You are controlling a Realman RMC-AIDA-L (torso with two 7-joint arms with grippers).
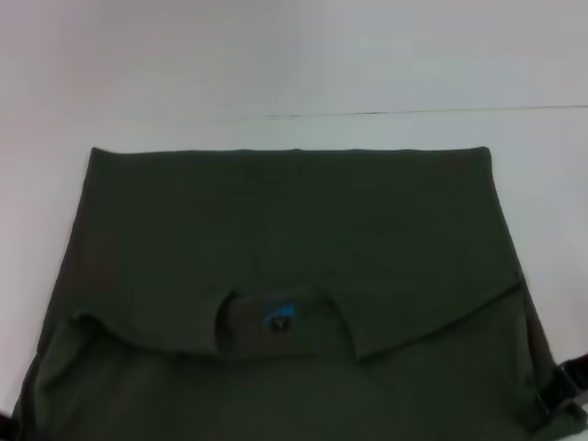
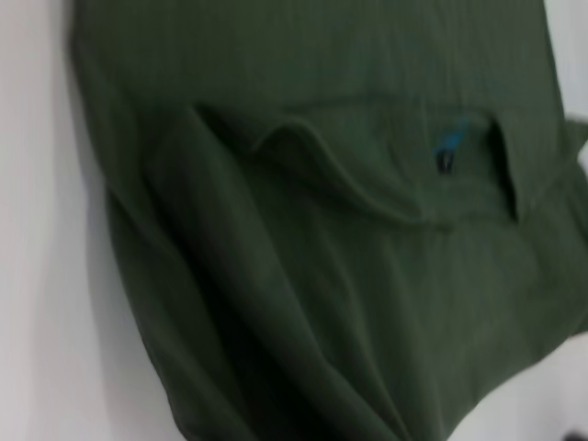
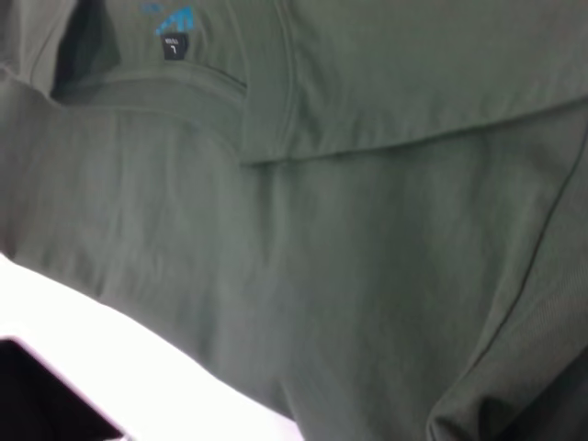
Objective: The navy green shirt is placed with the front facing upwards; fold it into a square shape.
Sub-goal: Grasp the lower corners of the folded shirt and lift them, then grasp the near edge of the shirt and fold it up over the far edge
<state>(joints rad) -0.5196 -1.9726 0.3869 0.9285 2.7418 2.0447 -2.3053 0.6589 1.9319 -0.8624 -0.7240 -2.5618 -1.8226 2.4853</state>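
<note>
While the shirt point(image 1: 285, 230) lies half-folded on the white surface point(image 1: 294, 64), collar toward the robot, the right gripper point(image 1: 562, 393), fingers unreadable at its near corner, should fold evenly, keeping edges aligned.

We see soft, even light washing the white counter point(image 1: 294, 64) pale; both wrist views blur, shadows faint.

Navy green shirt point(image 1: 294, 266), plain dark green side up, folded flat, collar label showing, on white surface
</note>
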